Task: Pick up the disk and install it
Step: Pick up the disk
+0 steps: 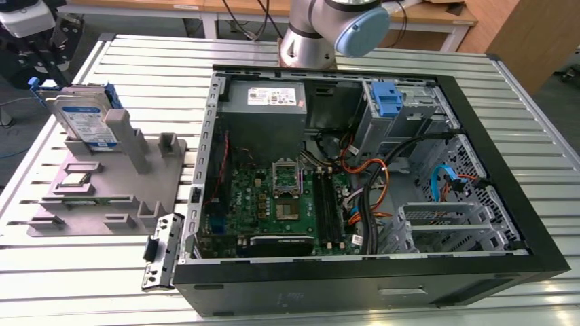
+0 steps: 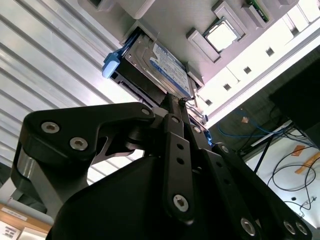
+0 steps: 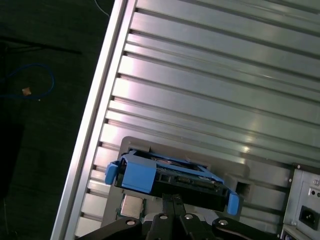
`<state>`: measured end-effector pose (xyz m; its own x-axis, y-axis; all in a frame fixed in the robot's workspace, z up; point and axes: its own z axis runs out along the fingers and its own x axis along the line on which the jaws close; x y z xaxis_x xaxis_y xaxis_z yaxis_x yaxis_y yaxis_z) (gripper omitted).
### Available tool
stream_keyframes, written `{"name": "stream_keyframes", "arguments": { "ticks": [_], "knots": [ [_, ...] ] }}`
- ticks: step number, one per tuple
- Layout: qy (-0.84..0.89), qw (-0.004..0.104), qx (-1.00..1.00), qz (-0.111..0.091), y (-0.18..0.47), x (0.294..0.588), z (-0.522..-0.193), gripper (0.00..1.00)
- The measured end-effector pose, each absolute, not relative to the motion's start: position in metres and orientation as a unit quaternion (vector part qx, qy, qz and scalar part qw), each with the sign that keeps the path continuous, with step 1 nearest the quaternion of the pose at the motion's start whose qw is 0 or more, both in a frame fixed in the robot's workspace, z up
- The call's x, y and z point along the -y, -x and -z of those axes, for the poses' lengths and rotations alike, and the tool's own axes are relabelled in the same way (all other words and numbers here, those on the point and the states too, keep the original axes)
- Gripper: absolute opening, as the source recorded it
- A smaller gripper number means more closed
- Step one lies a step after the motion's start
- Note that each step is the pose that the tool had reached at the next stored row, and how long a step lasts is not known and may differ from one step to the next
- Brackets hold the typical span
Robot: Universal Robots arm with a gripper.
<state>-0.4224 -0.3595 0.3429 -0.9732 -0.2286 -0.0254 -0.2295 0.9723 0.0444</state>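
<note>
The exterior view looks down over the table (image 1: 81,278), the computer case (image 1: 363,280) central, the disk (image 1: 86,122) at the exterior view's far left. Both wrist views share the disk, close up.

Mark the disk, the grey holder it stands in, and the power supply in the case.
disk (image 1: 83,123): exterior view, on its white-and-blue label.
grey holder (image 1: 168,180): exterior view, on its flat base.
power supply (image 1: 263,110): exterior view, on its grey face below the sticker.
</note>
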Motion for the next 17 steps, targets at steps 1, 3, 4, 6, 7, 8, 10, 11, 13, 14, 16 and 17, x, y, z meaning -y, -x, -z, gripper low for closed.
{"name": "stream_keyframes", "arguments": {
  "ticks": [1,3,4,6,7,8,10,11,13,14,16,17],
  "knots": [
    [0.116,0.010,-0.993,-0.024,0.4224,0.3595,-0.3429,0.10],
    [0.119,0.010,-0.993,-0.024,0.4224,0.3595,-0.3429,0.10],
    [0.119,0.010,-0.993,-0.024,0.4224,0.3595,-0.3429,0.10],
    [0.119,0.010,-0.993,-0.024,0.4224,0.3595,-0.3436,0.10],
    [0.119,0.010,-0.993,-0.024,0.4224,0.3595,-0.3436,0.10],
    [0.119,0.010,-0.993,-0.024,0.4224,0.3595,-0.3436,0.10],
    [0.119,0.010,-0.993,-0.024,0.4224,0.3595,-0.3436,0.10],
    [0.119,0.010,-0.993,-0.024,0.4224,0.3595,-0.3436,0.10],
    [0.119,0.010,-0.993,-0.024,0.4224,0.3595,-0.3436,0.10],
    [0.119,0.010,-0.993,-0.024,0.4224,0.3595,-0.3436,0.10],
    [0.120,0.010,-0.992,-0.024,0.4224,0.3595,-0.3437,0.10],
    [0.121,0.010,-0.992,-0.024,0.4224,0.3595,-0.3437,0.10]
  ]
}}
